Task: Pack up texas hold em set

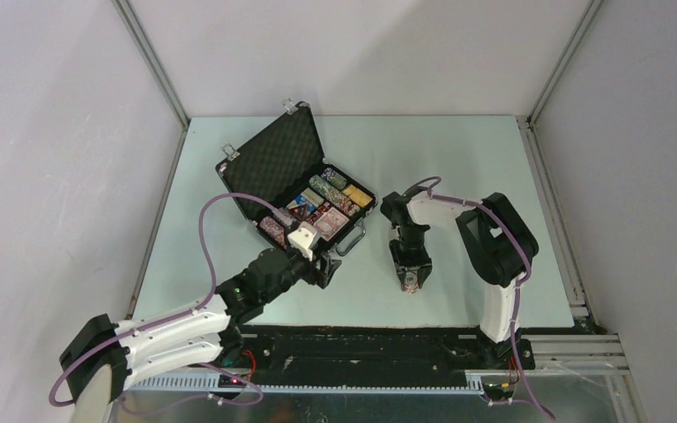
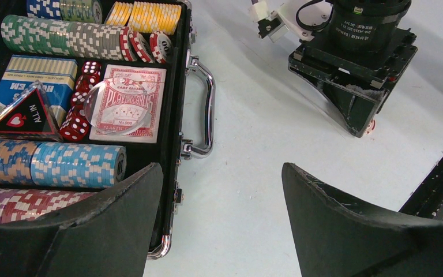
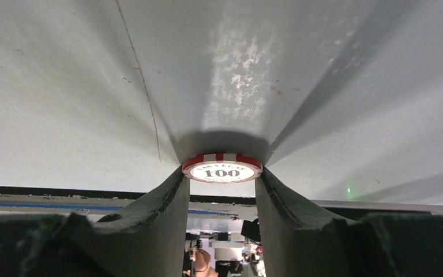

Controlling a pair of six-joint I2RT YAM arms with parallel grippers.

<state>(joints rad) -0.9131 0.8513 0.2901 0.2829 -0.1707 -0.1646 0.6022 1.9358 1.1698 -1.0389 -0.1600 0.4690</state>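
**Chip pick-up beside the open case**

Right pincer (image 1: 412,280) points down at the tabletop (image 1: 476,159), to the right of the case (image 1: 273,159). Its two fingertips (image 3: 170,190) press against opposite edges of a single red-and-white chip (image 3: 222,171) marked 100. The grip looks closed on the chip, which lies flat. Whether it is clear of the surface cannot be told.

The case sits apart to the left, lid up. Its chip rows, card decks and red dice (image 2: 76,124) are bedded in the lining. Left pincer (image 2: 220,179) hangs wide and empty over the near corner of the case, beside the silver handle (image 2: 209,104).

To do this step well, the squeeze should probably stay centred across the disc, because a thin rim held off-centre could spring out sideways. A straight lift before any sideways travel would keep the chip from dragging. The likely home is the short run of red-and-white chips (image 2: 144,46) leaning at the end of one row. Those stand on edge, so the chip will need turning before it is released low into the slot. The route crosses the handle side of the case, and the left pincer is close enough to be worth avoiding.
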